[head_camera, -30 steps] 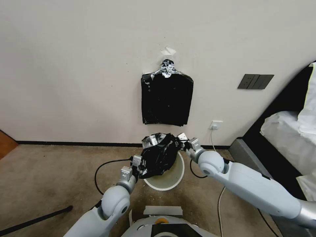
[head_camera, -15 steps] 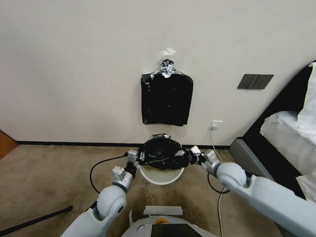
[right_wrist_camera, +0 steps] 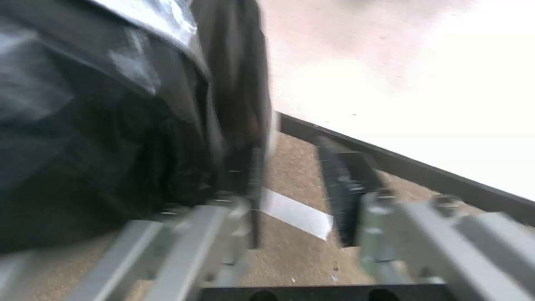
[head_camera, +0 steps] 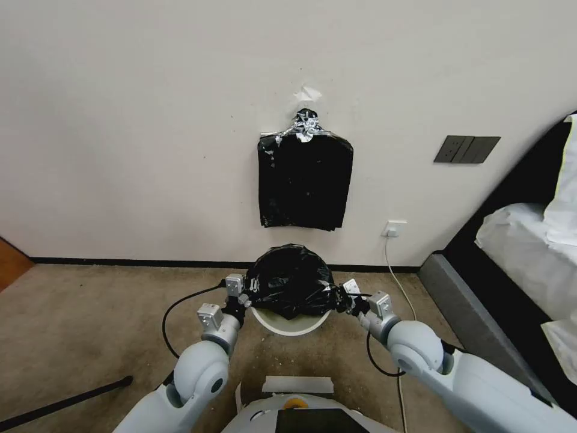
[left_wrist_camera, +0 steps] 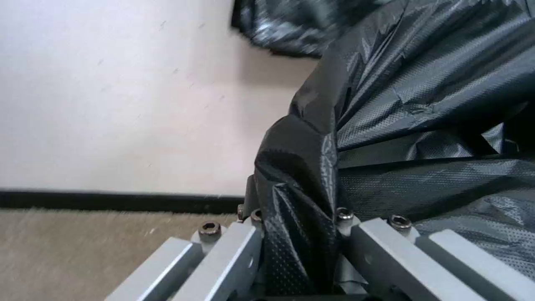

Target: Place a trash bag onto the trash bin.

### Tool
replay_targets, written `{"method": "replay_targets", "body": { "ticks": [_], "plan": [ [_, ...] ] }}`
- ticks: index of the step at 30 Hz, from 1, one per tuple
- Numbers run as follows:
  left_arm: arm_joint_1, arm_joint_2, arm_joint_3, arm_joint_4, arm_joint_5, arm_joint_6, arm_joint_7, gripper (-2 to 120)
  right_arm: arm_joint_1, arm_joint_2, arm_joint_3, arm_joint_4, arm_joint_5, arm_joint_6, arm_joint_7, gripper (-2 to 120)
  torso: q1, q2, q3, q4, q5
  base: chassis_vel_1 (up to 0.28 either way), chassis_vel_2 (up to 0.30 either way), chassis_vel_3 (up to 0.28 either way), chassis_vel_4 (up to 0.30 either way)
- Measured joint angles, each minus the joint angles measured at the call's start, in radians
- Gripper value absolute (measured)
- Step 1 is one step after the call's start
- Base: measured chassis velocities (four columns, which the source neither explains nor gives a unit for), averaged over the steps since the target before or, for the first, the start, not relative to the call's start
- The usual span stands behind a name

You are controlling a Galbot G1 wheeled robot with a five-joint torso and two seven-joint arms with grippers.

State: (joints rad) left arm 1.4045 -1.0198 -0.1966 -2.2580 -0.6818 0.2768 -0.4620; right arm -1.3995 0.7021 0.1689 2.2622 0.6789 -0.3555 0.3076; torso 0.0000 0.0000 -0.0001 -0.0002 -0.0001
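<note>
Bag stretched over the bin

Left gripper (head_camera: 245,293) pinched the floppy, slippery trash bag (head_camera: 291,279) at its hem over the trash bin (head_camera: 288,323); right gripper (head_camera: 344,299) jaws gaped, so grab the rim edge.

Compared with a second ago, the trash bag (head_camera: 291,279) no longer hangs as a crumpled bunch beside the opening; it is now spread into a dome across the top of the trash bin (head_camera: 288,323), leaving less of the bin's cream interior exposed. The left gripper (head_camera: 247,291) has moved up and away from the robot, and grips the bag's left edge. The right gripper (head_camera: 342,296) has swung outward and back toward the robot to the bag's right edge, its fingers now apart.
</note>
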Motion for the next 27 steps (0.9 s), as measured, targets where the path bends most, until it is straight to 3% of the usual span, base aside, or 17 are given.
{"method": "replay_targets", "body": {
  "ticks": [10, 13, 20, 24, 27],
  "plan": [
    [-0.004, 0.011, -0.030, 0.015, -0.021, 0.032, -0.021, 1, -0.163, 0.040, 0.216, 0.129, -0.051, 0.011, -0.040, 69, 0.000, 0.000, 0.000, 0.0003, 0.0002, 0.000, 0.000, 0.000, 0.000],
    [-0.004, 0.031, -0.031, 0.014, -0.017, 0.034, -0.017, 1, -0.256, 0.028, 0.313, 0.215, -0.055, 0.013, -0.189, 84, 0.000, 0.000, 0.000, -0.0002, -0.0003, 0.000, 0.000, 0.000, 0.000],
    [0.005, 0.055, -0.011, -0.005, 0.040, 0.034, 0.031, 1, -0.191, -0.020, 0.244, 0.244, -0.119, 0.019, -0.306, 100, 0.000, 0.000, 0.000, 0.0005, 0.0003, 0.000, 0.000, 0.000, 0.000],
    [0.030, 0.072, -0.003, -0.024, 0.098, 0.032, 0.088, 1, -0.112, -0.069, 0.187, 0.234, -0.147, 0.018, -0.331, 100, 0.000, 0.000, 0.000, 0.0002, 0.0001, 0.000, 0.000, 0.000, 0.000],
    [0.058, 0.075, 0.000, -0.036, 0.128, 0.025, 0.118, 1, -0.080, -0.097, 0.170, 0.230, -0.094, -0.003, -0.335, 90, 0.000, 0.000, 0.000, 0.0004, 0.0000, 0.000, 0.000, 0.000, 0.000]
  ]
}}
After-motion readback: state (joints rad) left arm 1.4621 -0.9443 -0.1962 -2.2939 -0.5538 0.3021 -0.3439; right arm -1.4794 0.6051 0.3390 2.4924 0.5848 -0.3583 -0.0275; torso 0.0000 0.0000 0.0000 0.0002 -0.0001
